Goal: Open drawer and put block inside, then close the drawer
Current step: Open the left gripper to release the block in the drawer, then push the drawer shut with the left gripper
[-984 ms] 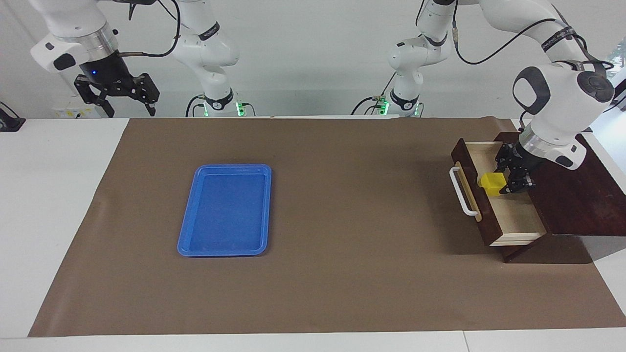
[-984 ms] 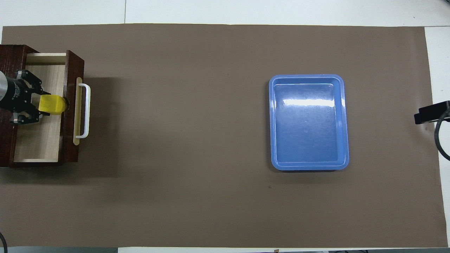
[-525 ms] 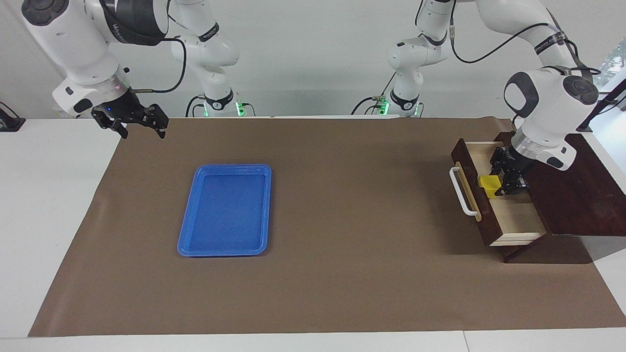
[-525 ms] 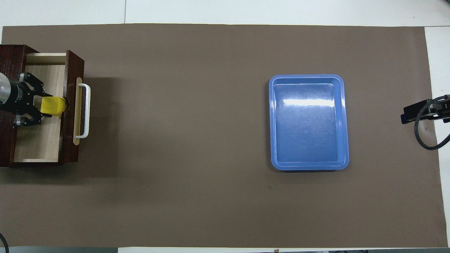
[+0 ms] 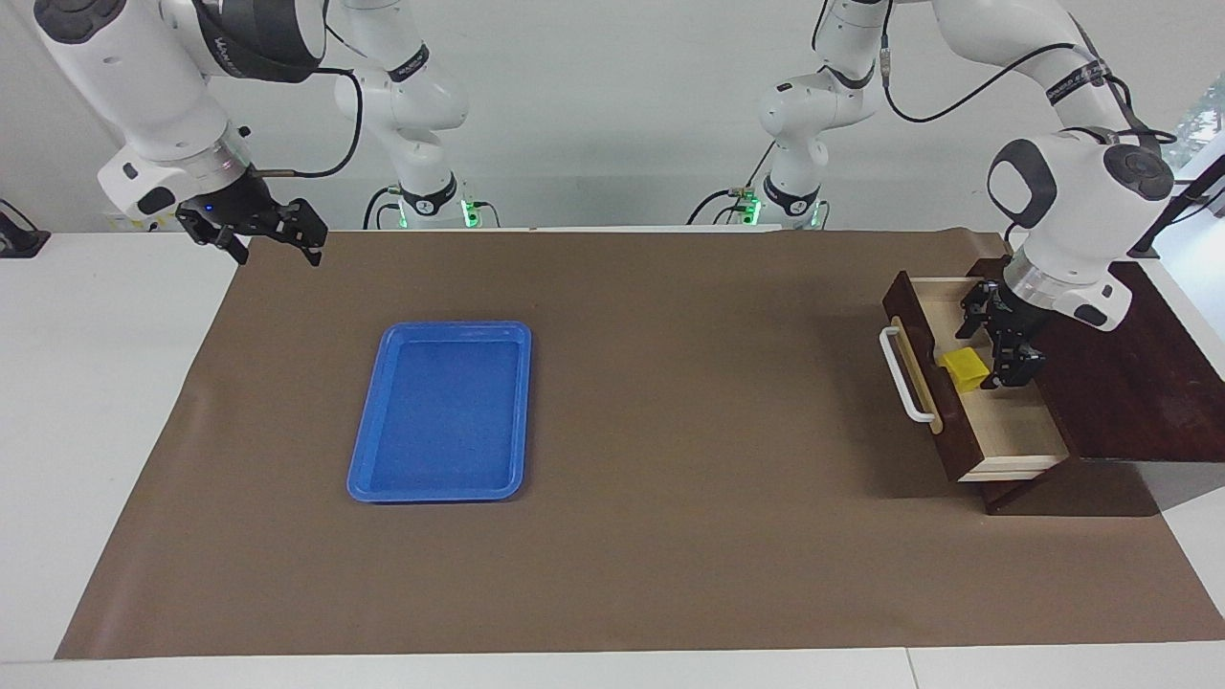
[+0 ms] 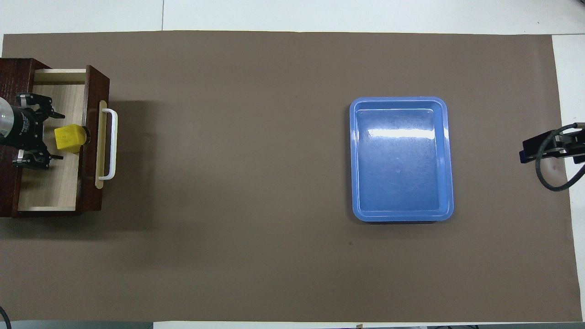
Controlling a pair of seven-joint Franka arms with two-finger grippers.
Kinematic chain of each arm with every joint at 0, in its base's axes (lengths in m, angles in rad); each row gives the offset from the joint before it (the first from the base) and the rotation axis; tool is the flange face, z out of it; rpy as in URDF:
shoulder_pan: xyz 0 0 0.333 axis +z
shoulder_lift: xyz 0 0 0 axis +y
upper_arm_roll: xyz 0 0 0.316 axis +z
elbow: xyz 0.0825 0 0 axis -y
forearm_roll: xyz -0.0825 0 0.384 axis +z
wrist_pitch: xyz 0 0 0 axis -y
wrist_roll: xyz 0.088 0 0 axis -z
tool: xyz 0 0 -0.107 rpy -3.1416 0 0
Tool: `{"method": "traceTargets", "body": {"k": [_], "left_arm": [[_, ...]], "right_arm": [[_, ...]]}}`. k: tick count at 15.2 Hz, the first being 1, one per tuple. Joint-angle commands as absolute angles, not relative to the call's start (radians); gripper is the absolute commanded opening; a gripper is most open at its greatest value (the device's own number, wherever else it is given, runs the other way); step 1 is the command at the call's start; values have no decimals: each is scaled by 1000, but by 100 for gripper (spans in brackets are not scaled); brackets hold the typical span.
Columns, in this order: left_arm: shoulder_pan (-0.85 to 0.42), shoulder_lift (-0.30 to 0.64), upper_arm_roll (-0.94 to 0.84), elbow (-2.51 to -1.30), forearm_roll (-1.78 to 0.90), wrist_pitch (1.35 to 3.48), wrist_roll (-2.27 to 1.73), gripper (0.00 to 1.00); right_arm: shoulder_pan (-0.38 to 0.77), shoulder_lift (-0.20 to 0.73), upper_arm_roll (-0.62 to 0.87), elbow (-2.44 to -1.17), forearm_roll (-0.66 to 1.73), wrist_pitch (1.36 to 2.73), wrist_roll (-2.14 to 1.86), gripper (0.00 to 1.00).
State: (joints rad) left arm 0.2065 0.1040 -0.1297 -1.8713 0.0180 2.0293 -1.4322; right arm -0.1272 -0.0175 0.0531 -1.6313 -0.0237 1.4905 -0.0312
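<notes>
Currently the drawer (image 5: 995, 421) stands pulled out of its dark wooden box (image 5: 1129, 383) at the left arm's end of the table, pale wood floor exposed, white bar handle (image 5: 904, 373) on its tan strip facing the middle of the mat. The block (image 5: 965, 368), yellow, sits inside the drawer, close against the inner face of the drawer front, about midway along it.

Left gripper (image 5: 995, 335) is down in the drawer just beside the block, fingers spread apart, one on each side of the cube's line and clear of it; released, nothing held. In the overhead view the same gripper (image 6: 48, 135) shows its two fingertips splayed wide with the block (image 6: 71, 138) sitting free past them. The drawer walls and the box top hem the gripper in; the left arm's wrist hangs over the box top.

Right gripper (image 5: 256, 234) waits in the air over the mat's edge at the right arm's end of the table, fingers spread, empty. Only its dark tip and a cable loop show in the overhead view (image 6: 546, 148).

Other stuff: a flat blue tray (image 5: 368, 459) lies on the brown mat (image 5: 670, 526) toward the right arm's end, well apart from the drawer, nothing in it. White tabletop (image 5: 96, 431) borders the mat.

Writing: small lettering on the arm bands and on the left gripper body, too small to read.
</notes>
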Motion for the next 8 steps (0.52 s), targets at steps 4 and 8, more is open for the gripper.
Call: {"method": "traceTargets", "body": {"k": [4,8], "left_arm": [[144,92,-146,-1734,-37,1907,-1456,100],[8,81,-144,-1785,-38,1904,-1578,100]], "right_arm": [[-144,-12,67,-1612,-28,1471,-20,100],[-137,-15,67,-1614,-31,1473,-20,100]]}}
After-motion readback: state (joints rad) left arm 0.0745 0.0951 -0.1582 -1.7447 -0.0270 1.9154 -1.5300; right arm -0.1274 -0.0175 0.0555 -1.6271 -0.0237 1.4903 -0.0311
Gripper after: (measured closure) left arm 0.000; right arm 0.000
